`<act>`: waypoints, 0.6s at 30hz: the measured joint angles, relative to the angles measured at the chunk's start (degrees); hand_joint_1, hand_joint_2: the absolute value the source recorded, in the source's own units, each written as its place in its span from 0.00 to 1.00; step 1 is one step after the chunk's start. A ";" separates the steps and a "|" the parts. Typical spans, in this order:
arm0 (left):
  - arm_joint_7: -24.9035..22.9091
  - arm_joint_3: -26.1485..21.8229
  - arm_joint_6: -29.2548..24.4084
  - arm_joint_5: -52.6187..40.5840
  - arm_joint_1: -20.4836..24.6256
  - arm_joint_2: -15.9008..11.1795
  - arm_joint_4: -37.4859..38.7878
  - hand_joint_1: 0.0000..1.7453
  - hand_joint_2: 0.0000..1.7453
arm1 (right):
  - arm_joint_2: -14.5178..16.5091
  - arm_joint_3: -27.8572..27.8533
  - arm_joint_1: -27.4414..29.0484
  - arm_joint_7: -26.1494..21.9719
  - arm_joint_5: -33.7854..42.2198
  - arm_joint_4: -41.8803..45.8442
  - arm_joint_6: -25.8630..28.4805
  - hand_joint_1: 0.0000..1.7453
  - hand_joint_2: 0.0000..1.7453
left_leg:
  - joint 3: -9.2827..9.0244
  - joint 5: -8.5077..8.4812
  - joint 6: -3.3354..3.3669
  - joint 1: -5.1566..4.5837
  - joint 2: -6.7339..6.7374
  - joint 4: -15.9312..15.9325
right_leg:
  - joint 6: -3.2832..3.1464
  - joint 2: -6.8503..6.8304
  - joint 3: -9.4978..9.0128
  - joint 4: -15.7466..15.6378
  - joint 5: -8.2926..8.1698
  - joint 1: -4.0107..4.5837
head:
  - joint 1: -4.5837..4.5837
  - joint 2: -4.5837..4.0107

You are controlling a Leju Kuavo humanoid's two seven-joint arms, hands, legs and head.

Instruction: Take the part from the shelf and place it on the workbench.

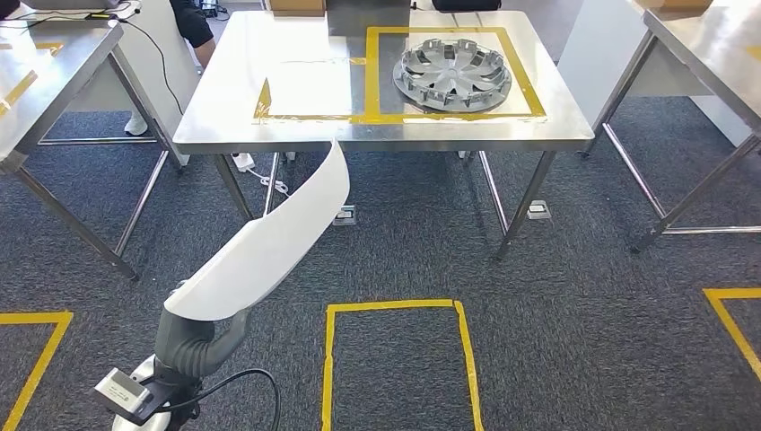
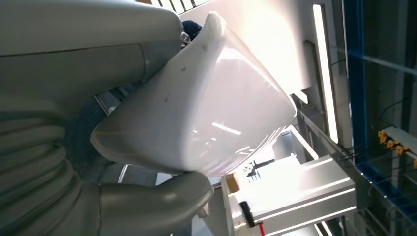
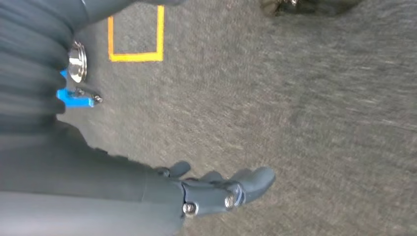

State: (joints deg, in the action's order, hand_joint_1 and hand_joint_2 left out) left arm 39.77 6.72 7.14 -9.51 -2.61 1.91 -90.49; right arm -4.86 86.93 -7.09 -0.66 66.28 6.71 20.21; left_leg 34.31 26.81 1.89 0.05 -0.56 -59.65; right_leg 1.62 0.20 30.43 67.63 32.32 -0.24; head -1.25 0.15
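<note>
A long curved white part [image 1: 269, 242] rises from my left hand [image 1: 191, 346] at the lower left of the head view, its tip reaching up to the front edge of the steel workbench [image 1: 296, 126]. In the left wrist view the white part [image 2: 206, 98] sits gripped between the thumb and fingers of my left hand [image 2: 74, 147]. A grey wheel cover [image 1: 453, 74] lies on the workbench inside a yellow taped rectangle. My right hand [image 3: 216, 194] hangs over the carpet with its fingers apart and holds nothing.
Steel tables stand at the left [image 1: 45, 72] and at the right [image 1: 709, 45]. A yellow taped square [image 1: 395, 359] marks the carpet in front of the workbench. A person [image 1: 193, 22] is behind the bench's far left corner. A power strip [image 1: 244, 162] lies under the bench.
</note>
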 joint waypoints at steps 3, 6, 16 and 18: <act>0.01 0.00 -0.02 -0.02 -0.16 0.04 0.00 1.00 1.00 | -0.02 0.00 0.15 0.04 -0.04 -0.01 0.00 0.00 1.00 | -1.94 1.85 0.14 0.16 -0.16 0.14 | 0.53 -0.01 7.59 7.43 4.23 -0.26 | 0.46 0.00; 0.01 -0.01 -0.07 -0.02 -0.26 0.05 0.01 1.00 1.00 | -0.03 0.00 0.35 0.05 -0.05 -0.02 -0.01 0.00 1.00 | -4.73 4.12 -0.23 0.47 -0.39 0.14 | 1.29 -0.05 10.36 4.02 4.23 -0.44 | 0.82 0.00; -0.03 0.03 -0.55 -0.14 -0.05 0.13 -0.40 1.00 1.00 | -0.08 0.00 0.51 0.10 -0.04 -0.02 -0.23 0.00 1.00 | -4.91 7.01 -3.44 0.42 -0.25 -8.89 | -2.27 -0.36 4.21 -8.36 -5.95 -0.62 | 0.52 0.00; -0.03 0.03 -1.24 -0.35 -0.28 0.17 -0.43 1.00 1.00 | -0.08 0.00 0.51 0.14 0.07 -0.02 -0.34 0.00 1.00 | 0.24 10.76 -3.62 0.41 -0.21 -14.30 | -2.50 -0.27 2.51 -8.57 -4.52 -0.57 | 0.17 0.00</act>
State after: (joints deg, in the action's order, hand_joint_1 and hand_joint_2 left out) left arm 39.74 6.75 5.90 -9.86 -2.89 2.08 -90.92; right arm -4.95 86.93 -6.58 -0.52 66.35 6.69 19.86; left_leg 34.55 37.57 -1.73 0.47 -0.77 -73.95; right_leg -0.87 -0.06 32.95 59.07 27.80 -0.82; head -1.08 0.15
